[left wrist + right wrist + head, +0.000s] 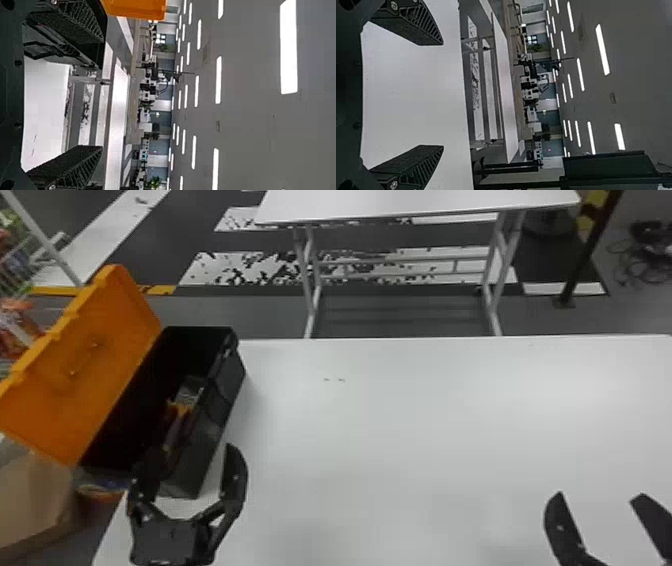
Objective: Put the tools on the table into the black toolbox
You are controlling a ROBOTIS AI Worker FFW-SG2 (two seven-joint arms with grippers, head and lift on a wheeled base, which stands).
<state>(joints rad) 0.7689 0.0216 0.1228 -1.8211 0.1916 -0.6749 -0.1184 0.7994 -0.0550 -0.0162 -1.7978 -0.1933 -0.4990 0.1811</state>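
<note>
from where i sit, the main risk is a bump at the black, rectangular plastic toolbox [216,425]. it sits by the left edge of the smooth white table [400,415], its flat orange plastic lid [82,390] tilted open. my black two-fingered left gripper [190,450] is at the box's near end, fingers well parted, nothing between them. one finger overlaps the box in the head view, and i can't tell whether they touch; if they do, a sideways pull could catch the rim and drag the box toward the edge, while a hard knock might drop the lid. the matching right gripper [598,495] hangs over the right side of the table, fingers wide apart and empty, so i'd judge it the lesser worry. the tools i can make out, a silver-grey piece [190,390] and an orange-and-dark one [178,410], are inside along the wall. i can't tell how low they lie; if one stands proud, a finger could hook it on the way out. i'd back off straight and slowly.
</note>
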